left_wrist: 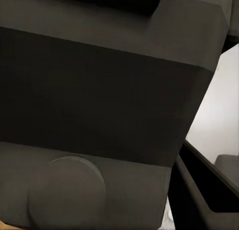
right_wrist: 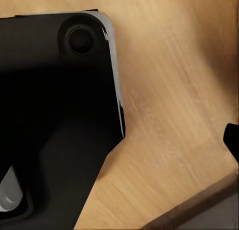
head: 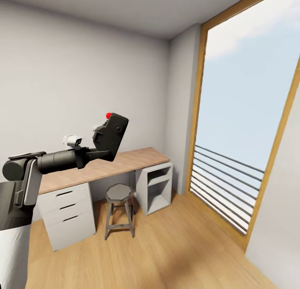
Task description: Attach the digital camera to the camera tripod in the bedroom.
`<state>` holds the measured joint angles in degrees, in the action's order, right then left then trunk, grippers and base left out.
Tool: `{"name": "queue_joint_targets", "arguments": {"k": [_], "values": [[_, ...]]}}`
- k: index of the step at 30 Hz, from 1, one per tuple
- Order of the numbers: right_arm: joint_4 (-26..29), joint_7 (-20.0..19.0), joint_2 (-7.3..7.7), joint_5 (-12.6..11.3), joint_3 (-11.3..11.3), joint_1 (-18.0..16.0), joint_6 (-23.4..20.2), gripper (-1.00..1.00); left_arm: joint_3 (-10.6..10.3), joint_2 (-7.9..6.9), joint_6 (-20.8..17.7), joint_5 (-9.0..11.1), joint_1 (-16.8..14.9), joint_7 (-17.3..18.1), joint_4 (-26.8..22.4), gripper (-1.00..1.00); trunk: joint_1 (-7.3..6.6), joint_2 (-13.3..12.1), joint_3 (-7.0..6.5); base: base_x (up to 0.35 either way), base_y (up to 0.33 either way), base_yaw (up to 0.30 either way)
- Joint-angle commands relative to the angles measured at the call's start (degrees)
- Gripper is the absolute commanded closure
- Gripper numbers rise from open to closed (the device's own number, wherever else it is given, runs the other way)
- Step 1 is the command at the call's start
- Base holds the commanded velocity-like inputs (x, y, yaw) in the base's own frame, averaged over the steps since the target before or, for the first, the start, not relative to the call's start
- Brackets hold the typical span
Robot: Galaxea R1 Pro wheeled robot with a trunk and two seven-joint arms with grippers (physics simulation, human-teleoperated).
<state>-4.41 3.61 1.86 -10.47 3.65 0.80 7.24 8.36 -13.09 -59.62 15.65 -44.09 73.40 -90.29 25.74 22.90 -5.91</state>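
Observation:
My left arm reaches forward at the left of the head view, and my left gripper [head: 101, 152] is shut on the digital camera [head: 111, 134]. It holds this black boxy body tilted in the air above the desk, with the red button [head: 108, 115] on top. In the left wrist view the camera's dark body [left_wrist: 99, 90] sits very close, with one black finger [left_wrist: 204, 185] beside it. The camera tripod is out of view. The right wrist view looks down on the light wood floor [right_wrist: 169, 100] past a black part of the robot [right_wrist: 55, 115]. A small black tip [right_wrist: 232, 139] pokes in at that picture's edge.
A wood-topped desk [head: 125, 162] stands against the grey back wall, with white drawers [head: 68, 214] and an open white cabinet [head: 156, 187] under it. A grey stool [head: 119, 209] stands in front. A tall wood-framed window with a railing [head: 233, 184] takes up the right side.

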Motion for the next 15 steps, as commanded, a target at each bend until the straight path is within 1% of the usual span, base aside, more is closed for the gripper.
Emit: {"name": "queue_joint_targets", "arguments": {"k": [1,10,15], "values": [[-0.1,0.0,-0.01,-0.5,0.4,0.0,0.3,-1.00,0.0,0.02,-0.4,0.1,0.0,0.2,0.0,1.00,0.05,0.0,0.00,0.275,-0.222,0.277],[-0.1,0.0,-0.02,-0.5,0.4,0.0,0.3,-1.00,0.0,0.08,-0.4,0.1,0.0,0.2,0.0,1.00,0.05,0.0,0.00,0.275,-0.222,0.278],[-0.1,0.0,-0.04,-0.5,0.4,0.0,0.3,-1.00,0.0,0.35,-0.4,0.1,0.0,0.2,0.0,1.00,0.05,0.0,0.00,0.275,-0.222,0.278]]}}
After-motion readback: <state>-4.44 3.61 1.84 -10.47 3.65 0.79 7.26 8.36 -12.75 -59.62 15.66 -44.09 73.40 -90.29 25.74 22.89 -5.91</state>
